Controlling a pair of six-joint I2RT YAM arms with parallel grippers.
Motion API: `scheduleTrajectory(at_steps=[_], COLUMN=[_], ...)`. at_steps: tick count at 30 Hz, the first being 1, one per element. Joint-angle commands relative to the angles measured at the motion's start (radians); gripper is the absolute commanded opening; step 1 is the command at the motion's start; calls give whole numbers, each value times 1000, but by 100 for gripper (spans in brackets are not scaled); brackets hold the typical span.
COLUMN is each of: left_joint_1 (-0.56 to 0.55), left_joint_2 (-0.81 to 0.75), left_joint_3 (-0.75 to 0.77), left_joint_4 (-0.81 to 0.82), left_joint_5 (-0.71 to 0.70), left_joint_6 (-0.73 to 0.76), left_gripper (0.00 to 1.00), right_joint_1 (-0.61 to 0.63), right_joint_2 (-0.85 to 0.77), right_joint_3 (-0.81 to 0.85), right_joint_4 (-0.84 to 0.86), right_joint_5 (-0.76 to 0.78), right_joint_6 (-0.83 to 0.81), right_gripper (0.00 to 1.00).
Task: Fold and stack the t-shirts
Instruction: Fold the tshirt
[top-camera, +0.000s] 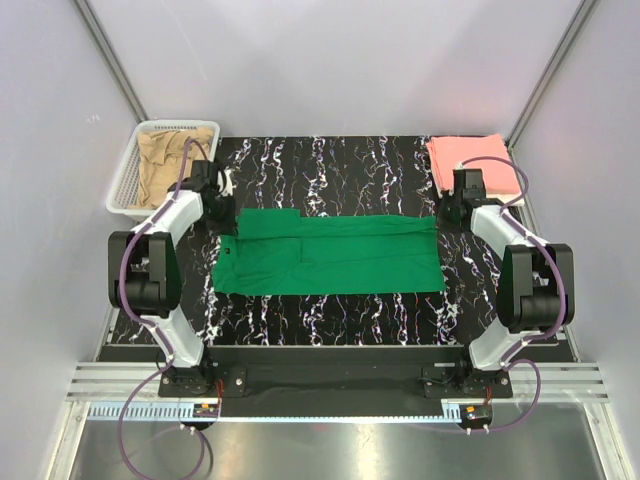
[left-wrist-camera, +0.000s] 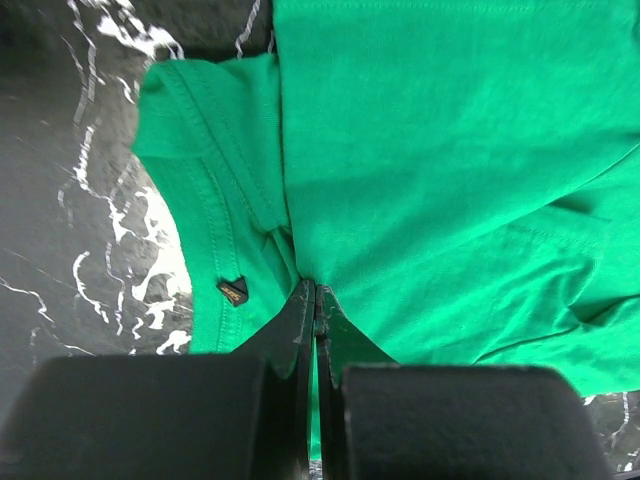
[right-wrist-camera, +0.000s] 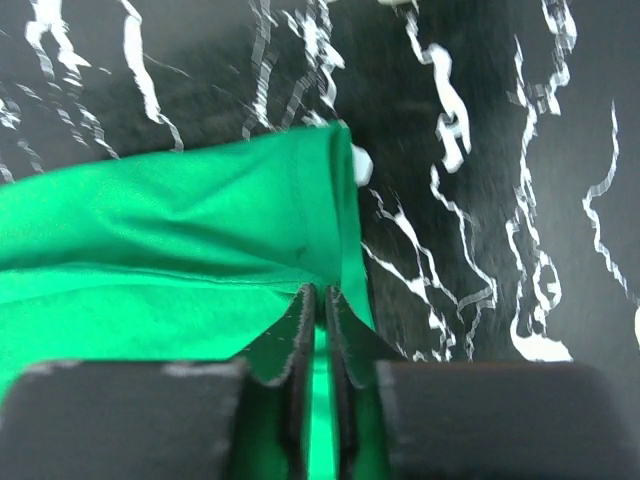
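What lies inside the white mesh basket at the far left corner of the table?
A crumpled tan t-shirt fills the basket. Whether anything lies beneath it cannot be seen, since the cloth covers the basket's floor.

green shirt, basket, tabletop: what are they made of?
green t-shirt: soft matte knit cloth, likely cotton jersey; stitched hems, wrinkles.
basket: white plastic by the look; moulded mesh walls.
tabletop: black with white marble veining, slight sheen; probably printed laminate or mat, stone not excluded.
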Motion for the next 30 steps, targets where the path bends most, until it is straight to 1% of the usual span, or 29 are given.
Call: scheduleTrajectory(at_steps=[1, 3, 4, 5, 6, 7, 10, 13, 15, 16, 17, 19, 20, 22, 23, 25, 26, 28, 29, 30], left_joint_1=[-12, -15, -17, -20, -26, -29, -43, -58, -63, -63, -63, -60, -60, -54, -48, -23, -12, 20, 28, 28], left_joint_2=[-37, -48, -51, -55, -61, -66, -89, -107, -107, -106, -104, -100, -95, -72, -55, -39, -29, -38, -73, -93], left_joint_3=[-10, -12, -12, -6, -4, 0, 8, 19, 31, 34, 36, 34, 48, 68, 83, 91, 88, 70, 19, -7], left_joint_4=[32, 29, 27, 17, 11, -3, -11, -8, 0, 6, 21, 43, 49, 49, 49, 57, 66, 107, 139, 168], left_joint_5=[-64, -61, -58, -54, -54, -71, -140, -171, -157, -106, -76, 6, 13, -4, -5, -8, -4, 45, 80, 117], left_joint_6=[-17, -12, -12, -8, -2, -2, -12, -29, -52, -60, -71, -92, -95, -107, -115, -144, -156, -195, -222, -227], left_gripper=[0, 7, 12, 15, 21, 22, 23, 25, 26, 27, 28, 32, 36, 38, 39, 39, 39, 39, 40, 41], right_joint_1=[3, 3, 3, 6, 8, 23, 54, 115, 176, 195, 209, 255, 273, 334, 356, 408, 422, 459, 488, 500], right_joint_2=[-13, -21, -26, -35, -39, -44, -47, -18, 36, 60, 112, 166, 209, 250, 296, 352, 406, 463, 523, 554], right_joint_3=[5, 22, 30, 37, 49, 57, 102, 157, 213, 238, 263, 344, 370, 454, 515, 585, 650, 720, 790, 825], right_joint_4=[-85, -131, -146, -163, -168, -176, -206, -196, -174, -170, -148, -134, -127, -127, -125, -127, -127, -125, -122, -122], right_joint_5=[56, 71, 71, 50, 36, 51, 59, 36, 15, 10, -93, -201, -261, -269, -268, -268, -266, -219, -205, -200], right_joint_6=[52, 87, 102, 121, 145, 159, 214, 235, 218, 207, 195, 146, 132, 101, 97, 110, 132, 162, 207, 228], right_gripper=[17, 24, 29, 31, 33, 35, 35, 36, 36, 36, 36, 39, 40, 42, 43, 45, 45, 47, 47, 47])
